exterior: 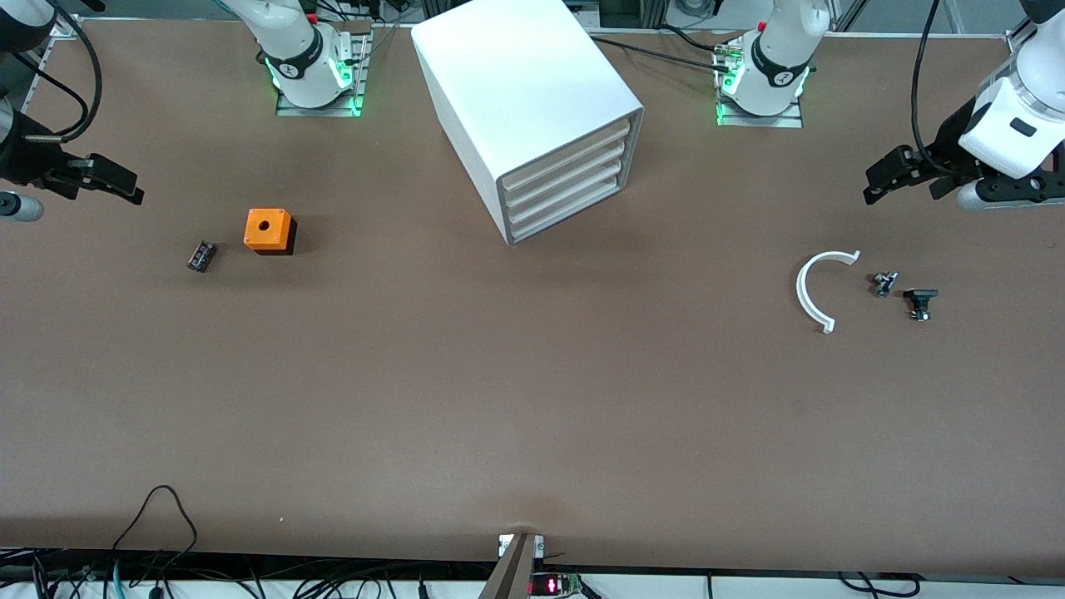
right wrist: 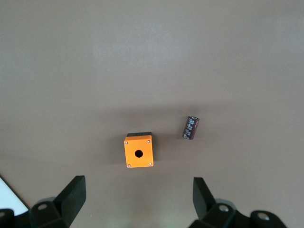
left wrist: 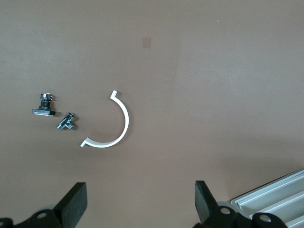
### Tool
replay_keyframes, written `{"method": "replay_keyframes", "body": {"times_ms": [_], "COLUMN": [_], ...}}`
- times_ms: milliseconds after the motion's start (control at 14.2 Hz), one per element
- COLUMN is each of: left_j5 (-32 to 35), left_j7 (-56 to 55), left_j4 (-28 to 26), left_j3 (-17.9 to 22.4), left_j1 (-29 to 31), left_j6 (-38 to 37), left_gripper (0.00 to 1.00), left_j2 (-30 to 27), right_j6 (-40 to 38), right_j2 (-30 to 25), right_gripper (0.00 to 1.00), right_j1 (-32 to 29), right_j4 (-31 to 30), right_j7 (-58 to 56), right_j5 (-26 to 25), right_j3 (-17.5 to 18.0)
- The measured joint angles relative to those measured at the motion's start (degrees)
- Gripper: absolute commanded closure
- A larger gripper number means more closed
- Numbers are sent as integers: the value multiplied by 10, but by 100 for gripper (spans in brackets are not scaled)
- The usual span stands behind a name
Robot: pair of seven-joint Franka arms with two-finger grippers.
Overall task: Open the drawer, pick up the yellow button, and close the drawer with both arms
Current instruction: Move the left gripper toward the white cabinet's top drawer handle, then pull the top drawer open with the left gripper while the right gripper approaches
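The white cabinet (exterior: 516, 75) stands at the robots' side of the table, midway between the two bases. Its four drawers are all shut; the uppermost drawer (exterior: 567, 158) is flush with the others. A corner of the drawer fronts also shows in the left wrist view (left wrist: 275, 199). The button is hidden. My left gripper (exterior: 874, 183) hangs open and empty over the left arm's end of the table; its own view (left wrist: 141, 199) shows a white curved strip and two small metal parts on the table beyond its fingers. My right gripper (exterior: 129, 185) hangs open and empty over the right arm's end; its own view (right wrist: 138, 194) shows an orange box and a small black cylinder on the table beyond its fingers.
An orange square box with a hole (exterior: 268, 230) (right wrist: 138, 153) and a small black cylinder (exterior: 201, 255) (right wrist: 191, 128) lie toward the right arm's end. A white curved strip (exterior: 811, 291) (left wrist: 114, 128) and two small black metal parts (exterior: 884, 284) (exterior: 919, 301) lie toward the left arm's end.
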Motion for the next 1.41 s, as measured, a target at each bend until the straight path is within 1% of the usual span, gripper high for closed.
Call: {"method": "replay_keyframes", "body": {"times_ms": [562,773,1125,1336,1406], "left_j5": [0,-6,-91,-192,-227], "left_j7": [0,0,0,1,2], "left_j4": [8,9,10,8,2], "left_j3": [0,0,-1,-7,-16], "left_j1": [0,0,0,-1,-3], "left_j6": [-2,-27,-66,-108,-114], "left_gripper": [0,0,0,0,0], "left_j2": [13,34,82,125,141], "right_j6": [0,1,7,28,32], "right_j2": [0,0,0,3,7], "right_gripper": [0,0,0,0,0], "right_j1": [0,0,1,2,2], "right_j4": [0,0,0,0,0], "right_j7": [0,0,0,0,0], "right_j5": [0,0,1,2,7], "right_j3": [0,0,1,2,3]}}
